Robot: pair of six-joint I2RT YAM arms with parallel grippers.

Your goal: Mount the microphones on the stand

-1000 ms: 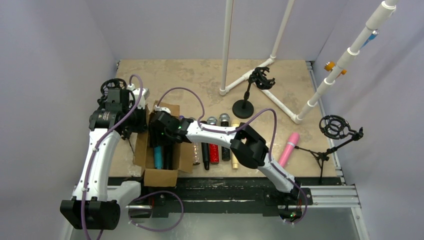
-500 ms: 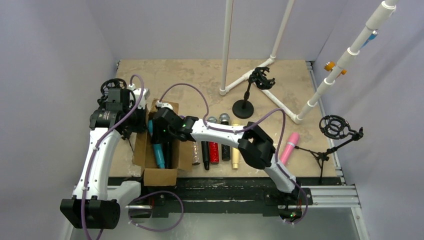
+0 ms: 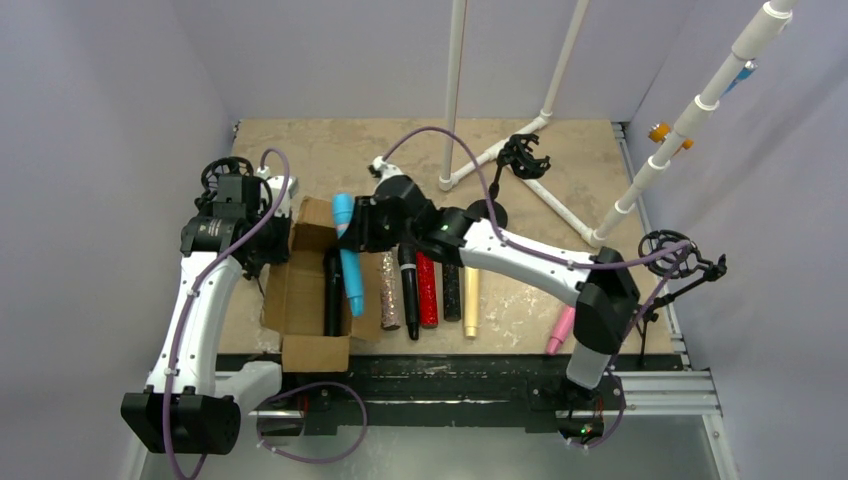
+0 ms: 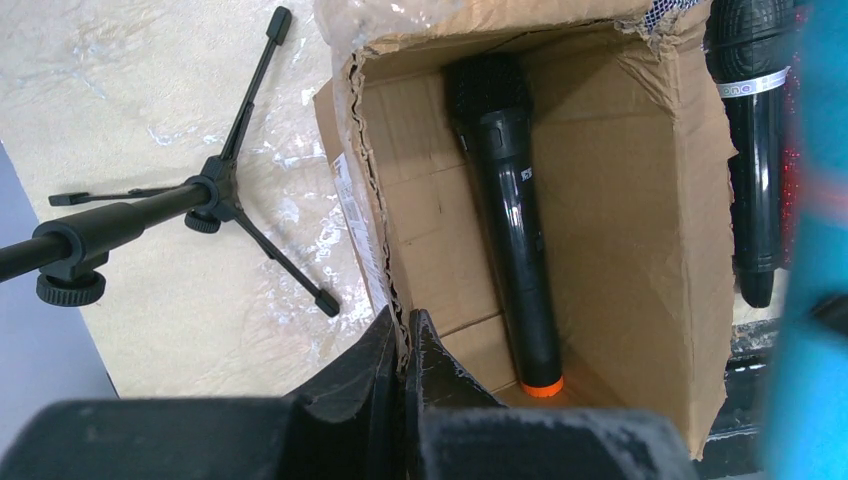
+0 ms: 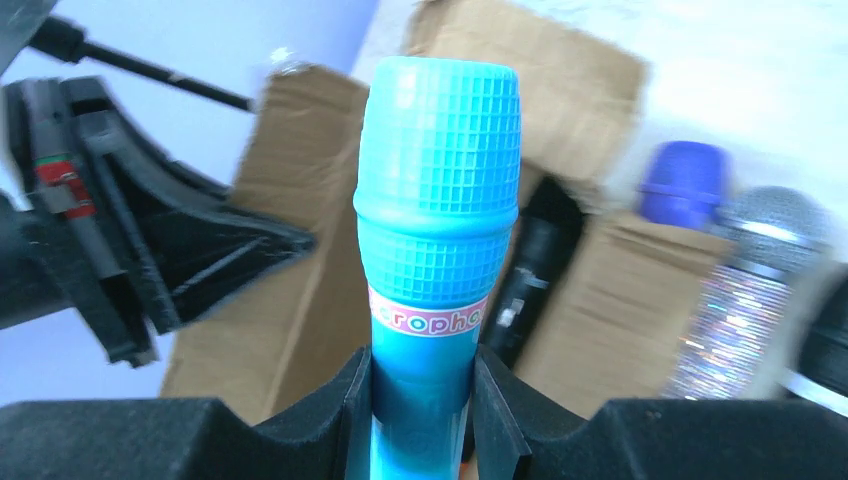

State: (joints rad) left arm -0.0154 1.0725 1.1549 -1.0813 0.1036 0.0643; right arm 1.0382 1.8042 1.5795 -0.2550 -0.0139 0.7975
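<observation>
the right claw [image 5: 420, 395] is shut tight on the handle of the light blue microphone [image 5: 440, 200], with one finger on each side of it. from the top, this microphone hangs in the air over the right side of the cardboard box [image 3: 300, 305], and its round head points to the far side of the table [image 3: 330, 150]. the left claw [image 4: 402, 325] is pinched closed on the thin left wall of the box. one black microphone [image 4: 505, 200] lies inside the box, with its head at the far end. just beside the box, more lie side by side on the table, among them a silver glitter microphone [image 3: 388, 290], a red glitter microphone [image 3: 427, 290] and a cream microphone [image 3: 470, 300]. a pink microphone [image 3: 560, 330] lies apart from them, near the right arm. a small tripod stand [image 4: 200, 195] sits to the left of the box.
</observation>
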